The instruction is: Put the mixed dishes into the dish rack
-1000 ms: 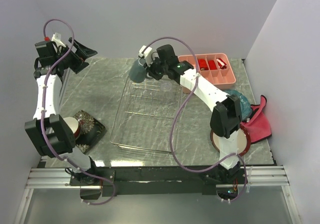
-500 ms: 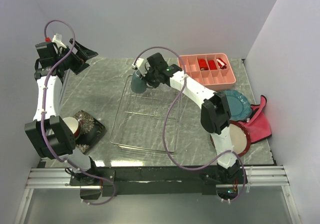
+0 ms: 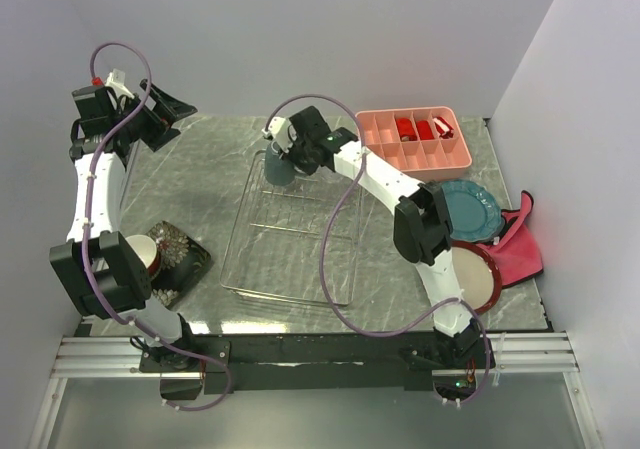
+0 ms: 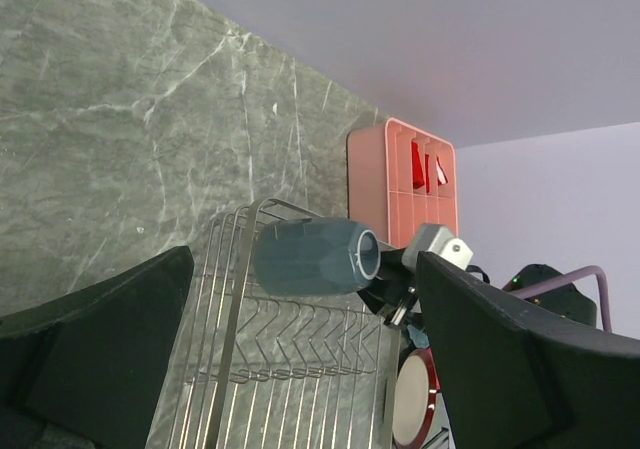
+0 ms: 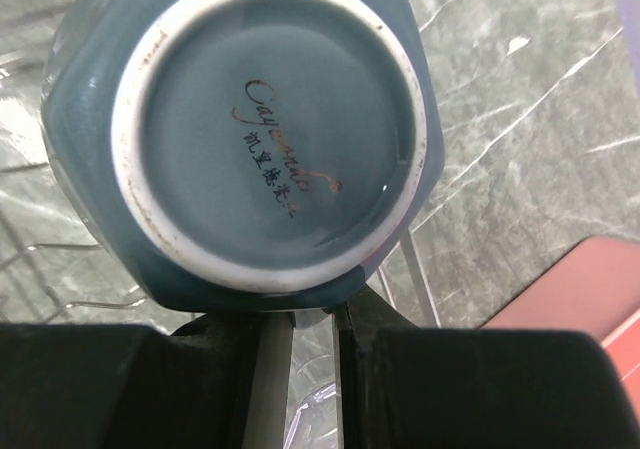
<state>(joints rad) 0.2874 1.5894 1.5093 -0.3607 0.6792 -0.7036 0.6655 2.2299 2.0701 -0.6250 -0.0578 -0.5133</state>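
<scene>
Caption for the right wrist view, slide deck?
Right gripper holds the grey-blue mug, stamped base facing the camera, above the dish rack wires.

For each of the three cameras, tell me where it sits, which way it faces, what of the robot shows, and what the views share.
Top external: above and behind the bases, looking down at the table; both arms in full, right gripper shut on the grey-blue mug over the dish rack.
Left wrist: on the left arm at the far left, facing across the rack toward the pink tray; its own open fingers frame the view.
Right wrist: looks along its fingers at the mug's base.
Shared: the mug, in all three.
</scene>
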